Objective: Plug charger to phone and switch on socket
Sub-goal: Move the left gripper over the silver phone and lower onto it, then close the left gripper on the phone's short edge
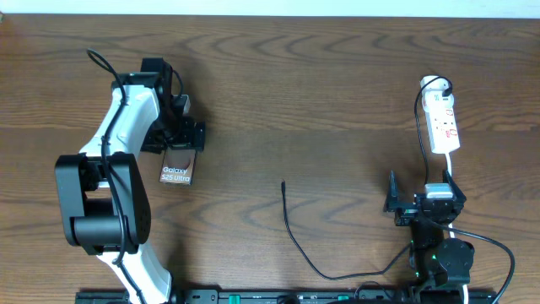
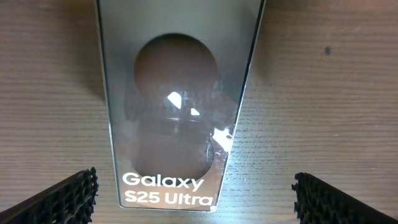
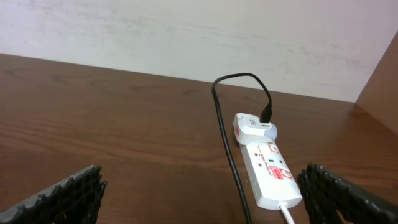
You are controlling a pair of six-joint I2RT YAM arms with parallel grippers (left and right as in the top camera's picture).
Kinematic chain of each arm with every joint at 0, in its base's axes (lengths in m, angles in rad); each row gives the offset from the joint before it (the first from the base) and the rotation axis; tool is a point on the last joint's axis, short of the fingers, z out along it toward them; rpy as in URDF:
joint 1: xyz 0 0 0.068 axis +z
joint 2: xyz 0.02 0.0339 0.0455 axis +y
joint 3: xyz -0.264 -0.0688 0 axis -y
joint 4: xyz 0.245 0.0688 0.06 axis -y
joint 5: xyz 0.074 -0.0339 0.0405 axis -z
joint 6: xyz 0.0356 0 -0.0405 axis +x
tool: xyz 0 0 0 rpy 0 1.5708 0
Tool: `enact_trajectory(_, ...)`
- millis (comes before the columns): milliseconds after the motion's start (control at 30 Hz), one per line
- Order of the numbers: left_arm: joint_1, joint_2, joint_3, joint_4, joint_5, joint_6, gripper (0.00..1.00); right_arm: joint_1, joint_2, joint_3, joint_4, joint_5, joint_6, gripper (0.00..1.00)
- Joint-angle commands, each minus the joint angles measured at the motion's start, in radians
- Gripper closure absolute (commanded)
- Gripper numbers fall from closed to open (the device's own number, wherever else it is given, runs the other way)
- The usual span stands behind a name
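The phone point(image 1: 176, 171) lies flat on the wooden table at the left, its brownish screen with white "Galaxy S25 Ultra" lettering facing up point(image 2: 174, 124). My left gripper point(image 1: 180, 142) hovers over its far end, open; the fingers point(image 2: 62, 199) stand either side of it without touching. The socket point(image 1: 444, 122) is a white power strip at the right, seen also in the right wrist view point(image 3: 270, 171). The charger cable point(image 1: 295, 236) runs from a white adapter point(image 3: 252, 126) in the strip to a loose tip point(image 1: 283, 183) mid-table. My right gripper point(image 1: 424, 192) is open, just short of the strip.
The strip's white cord point(image 1: 452, 165) passes under the right gripper. A thick black arm cable point(image 1: 499, 252) loops at the lower right. The arm mounting rail point(image 1: 253, 297) lines the front edge. A pale wall point(image 3: 186, 31) and a brown side panel point(image 3: 382, 81) stand behind the strip.
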Motion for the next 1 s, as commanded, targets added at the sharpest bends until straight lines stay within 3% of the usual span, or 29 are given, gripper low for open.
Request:
enact_trajectory(0, 0.005, 0.002, -0.031, 0.025, -0.006, 0.008, 0.01, -0.008, -0.001, -0.001, -0.003, 0.008, 0.014, 0.01)
enact_trajectory(333, 0.005, 0.002, -0.069, 0.195, -0.033, 0.009, 0.01, -0.008, -0.001, -0.001, -0.003, 0.008, 0.014, 0.01)
enact_trajectory(967, 0.005, 0.002, -0.121, 0.219, -0.074, 0.011, 0.01, -0.008, -0.001, -0.001, -0.003, 0.008, 0.014, 0.01)
